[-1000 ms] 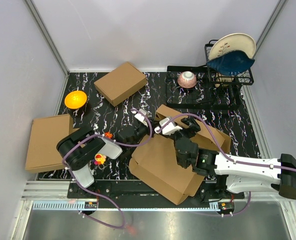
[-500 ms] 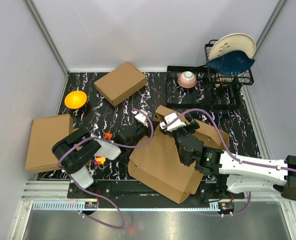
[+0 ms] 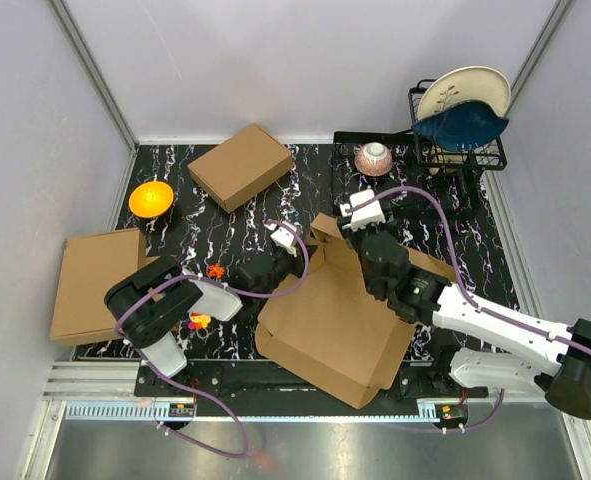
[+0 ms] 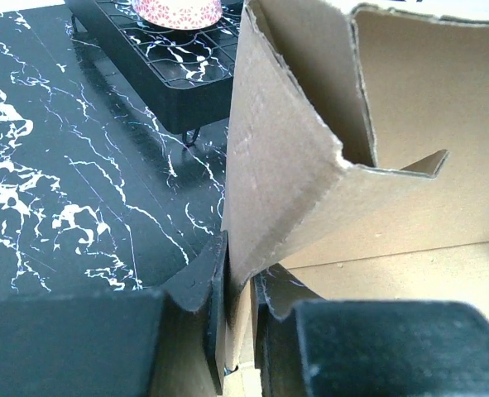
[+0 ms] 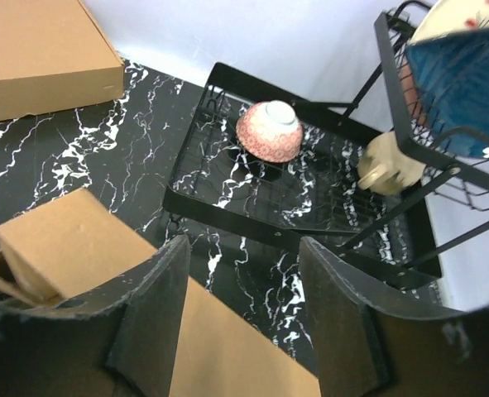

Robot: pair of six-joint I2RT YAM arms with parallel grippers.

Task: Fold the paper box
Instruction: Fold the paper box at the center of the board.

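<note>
1. Step in hand: raising the walls of the paper box [image 3: 330,320]. It is part-formed, with the side wall and far flap up but nothing locked yet.
2. Box location: on the desk [image 3: 205,230] at about 6 o'clock in the top view, just ahead of the arm bases, with its base panel flat and slightly skewed.
3. Left gripper [image 4: 240,289]: clamped on the box's side wall at the box's 10 o'clock corner. The wrist view shows the cardboard edge pinched between the fingers [image 4: 198,289] and the wall standing upright above them.
4. Right gripper [image 5: 242,248]: fingers apart with nothing between them. It hovers at the box's 12 o'clock edge, pointing toward the dish rack [image 3: 445,190].
5. In the right wrist view a folded cardboard flap [image 5: 70,240] sits at 9 o'clock of the left finger, outside the gap and not gripped.
6. Next move, as I judge it: the left keeps the wall pinned while the right lines up on the far flap and takes or pushes it inward. It needs to come down toward 7 o'clock to get the flap between its fingers.
7. Watch: the rack and the small bowl [image 5: 267,130] are near at 12 o'clock. Whether the tabs meet their slits cannot be told from here.
</note>
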